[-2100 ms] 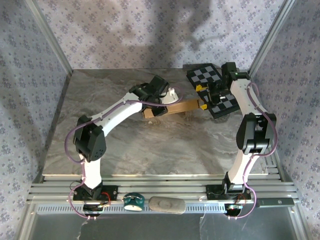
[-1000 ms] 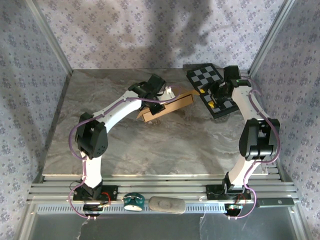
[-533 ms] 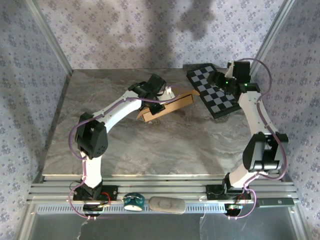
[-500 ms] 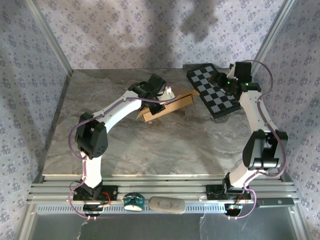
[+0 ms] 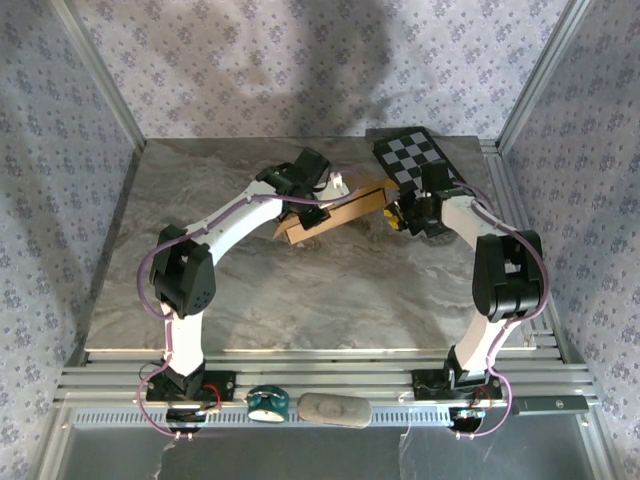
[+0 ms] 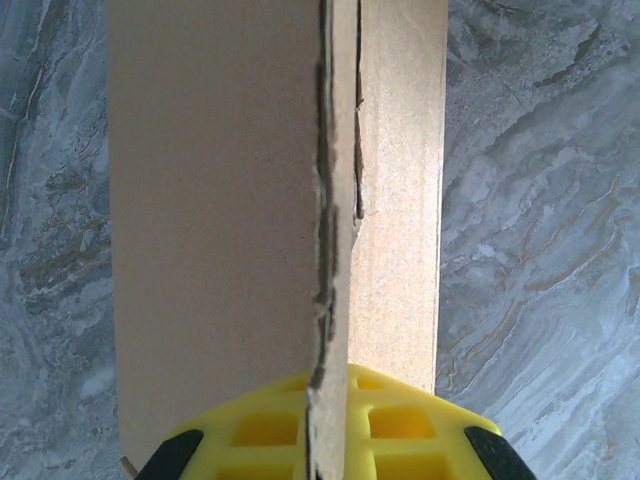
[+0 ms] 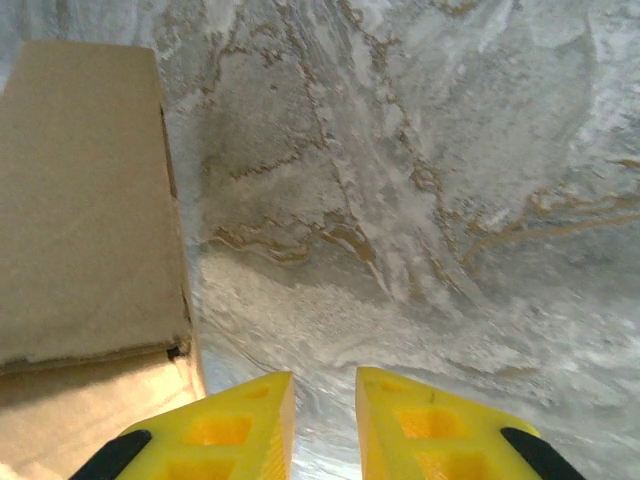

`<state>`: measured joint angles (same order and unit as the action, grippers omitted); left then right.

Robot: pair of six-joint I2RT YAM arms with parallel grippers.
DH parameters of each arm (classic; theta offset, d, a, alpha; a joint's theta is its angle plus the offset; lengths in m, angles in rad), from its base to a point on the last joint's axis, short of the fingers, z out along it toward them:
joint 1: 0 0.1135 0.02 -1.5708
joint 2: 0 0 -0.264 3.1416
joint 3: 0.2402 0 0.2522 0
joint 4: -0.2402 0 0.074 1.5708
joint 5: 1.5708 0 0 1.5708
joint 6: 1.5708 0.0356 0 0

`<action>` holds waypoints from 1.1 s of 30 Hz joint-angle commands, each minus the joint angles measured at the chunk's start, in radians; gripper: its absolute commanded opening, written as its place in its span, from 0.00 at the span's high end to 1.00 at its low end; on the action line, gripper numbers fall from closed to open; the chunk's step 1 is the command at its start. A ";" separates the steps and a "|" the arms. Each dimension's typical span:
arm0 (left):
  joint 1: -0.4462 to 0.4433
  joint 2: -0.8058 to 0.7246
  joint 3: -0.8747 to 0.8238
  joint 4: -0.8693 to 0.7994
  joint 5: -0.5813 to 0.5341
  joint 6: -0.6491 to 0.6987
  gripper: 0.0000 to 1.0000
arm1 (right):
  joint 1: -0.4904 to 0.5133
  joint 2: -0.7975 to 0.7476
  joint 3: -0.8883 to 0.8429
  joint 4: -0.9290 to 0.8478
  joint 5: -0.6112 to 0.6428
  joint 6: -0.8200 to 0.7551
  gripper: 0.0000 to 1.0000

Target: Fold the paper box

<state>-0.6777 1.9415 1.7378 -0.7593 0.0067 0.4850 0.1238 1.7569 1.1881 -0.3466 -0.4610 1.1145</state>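
The left gripper (image 6: 335,430) has its jaws clamped on an upright cardboard wall of the box (image 6: 220,220), while those of the right gripper (image 7: 325,425) stand a little apart, with bare table (image 7: 420,220) showing between the tips and nothing held. In the left wrist view, the wall's torn, ragged edge runs up the middle, nearly edge-on, and comes down between the yellow fingers (image 6: 400,425). A broad brown panel lies to the left of that edge and a narrower, brighter strip to the right. The top of the box is cut off by the frame, and the lower part of the fingers is cut off too. How deep the grip goes behind the cardboard I cannot tell. In the right wrist view, the box sits at the left, cropped by the frame, with a flap above and a paler panel below, meeting at a dark gap at the corner. The left fingertip is near the paler panel; whether they touch is hard to make out. In the top view, the box lies slantwise on the table between the two arms, its left part partly hidden under the left gripper. The right gripper is just beside its right end, and its arm covers the lower part of the checkerboard (image 5: 415,155).
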 commanded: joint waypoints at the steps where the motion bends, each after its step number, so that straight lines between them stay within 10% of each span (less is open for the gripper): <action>1: 0.006 -0.025 -0.007 -0.023 0.055 -0.021 1.00 | -0.004 0.020 -0.050 0.089 -0.029 0.105 0.79; 33: -0.059 0.024 0.173 -0.138 0.235 -0.238 1.00 | 0.114 -0.006 -0.203 0.685 0.040 0.487 0.79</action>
<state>-0.7097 1.9430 1.8671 -0.8547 0.1379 0.2897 0.2245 1.7893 0.9684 0.2714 -0.4366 1.5539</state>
